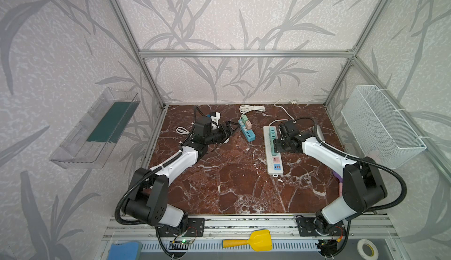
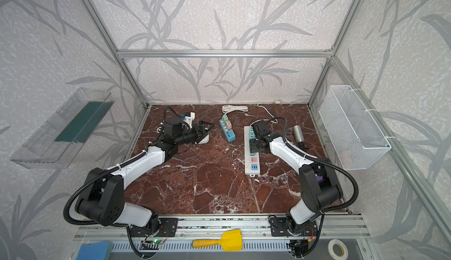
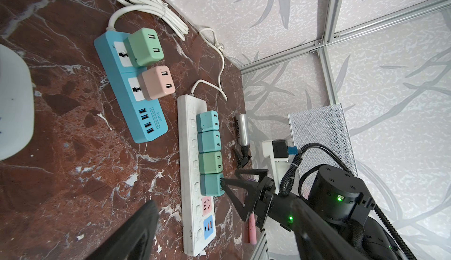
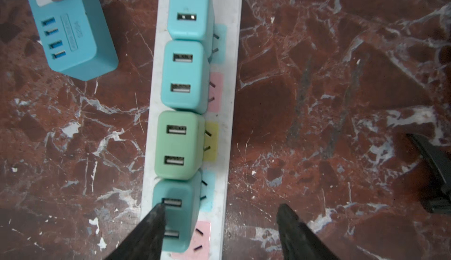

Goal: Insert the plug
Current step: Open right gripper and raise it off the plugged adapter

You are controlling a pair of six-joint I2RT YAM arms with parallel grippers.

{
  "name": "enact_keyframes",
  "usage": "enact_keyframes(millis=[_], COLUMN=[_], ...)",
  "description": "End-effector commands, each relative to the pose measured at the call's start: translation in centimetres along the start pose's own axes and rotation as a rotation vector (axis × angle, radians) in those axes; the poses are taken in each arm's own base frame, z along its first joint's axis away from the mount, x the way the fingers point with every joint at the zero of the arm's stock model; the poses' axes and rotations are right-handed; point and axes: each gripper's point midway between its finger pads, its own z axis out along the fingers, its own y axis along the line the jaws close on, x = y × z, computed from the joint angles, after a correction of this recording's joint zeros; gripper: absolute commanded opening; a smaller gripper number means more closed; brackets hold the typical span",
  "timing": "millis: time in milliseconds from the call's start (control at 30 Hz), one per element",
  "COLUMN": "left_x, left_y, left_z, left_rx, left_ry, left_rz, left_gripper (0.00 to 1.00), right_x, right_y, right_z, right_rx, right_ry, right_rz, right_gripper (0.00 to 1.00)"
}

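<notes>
Four USB charger plugs stand in a row on the white power strip [image 4: 234, 51]. The plug nearest my wrist camera is teal [image 4: 180, 197] and sits over a light-blue socket patch; whether it sits fully down is not visible. My right gripper [image 4: 221, 207] hovers over it, open. One finger [image 4: 151, 224] lies across the plug's top face, the other over bare table beside the strip. In the left wrist view the right gripper [image 3: 229, 176] has a fingertip at that plug [image 3: 212, 185]. My left gripper [image 1: 230, 128] is open and empty at the rear left, beside a white object [image 2: 203, 140].
A blue power strip [image 1: 247, 130] carrying a green and a pink plug lies between the arms, with a coiled white cable [image 1: 251, 109] behind it. A silver cylinder [image 2: 298, 133] lies right of the white strip. A wire basket [image 1: 380, 127] hangs on the right wall.
</notes>
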Motion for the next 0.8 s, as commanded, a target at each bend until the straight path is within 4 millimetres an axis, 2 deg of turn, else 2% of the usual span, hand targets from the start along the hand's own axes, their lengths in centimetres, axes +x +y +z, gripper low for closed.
enact_keyframes(millis=[0, 167, 400, 633, 767], left_x=[-0.7, -0.8, -1.3, -2.7, -3.5], left_y=[-1.0, -0.9, -1.8, -2.7, -2.4], left_z=[-0.1, -0.2, -0.9, -3.5, -4.7], left_rx=[0.032, 0.032, 0.033, -0.051, -0.116], left_ry=[-0.014, -0.017, -0.041, -0.128, -0.189], left_rz=[0.015, 0.01, 0.063, 0.237, 0.328], left_gripper=[0.86, 0.86, 0.86, 0.87, 0.87], right_x=[2.2, 1.6, -1.1, -3.8, -4.9], right_y=[-0.9, -1.3, -0.4, 0.4, 0.8], right_z=[1.4, 0.3, -3.9, -6.5, -8.2], right_rx=[0.035, 0.039, -0.038, -0.12, -0.158], right_ry=[0.075, 0.043, -0.086, -0.266, -0.335], right_rz=[0.004, 0.013, 0.019, 0.075, 0.077], right_gripper=[0.71, 0.7, 0.71, 0.72, 0.73])
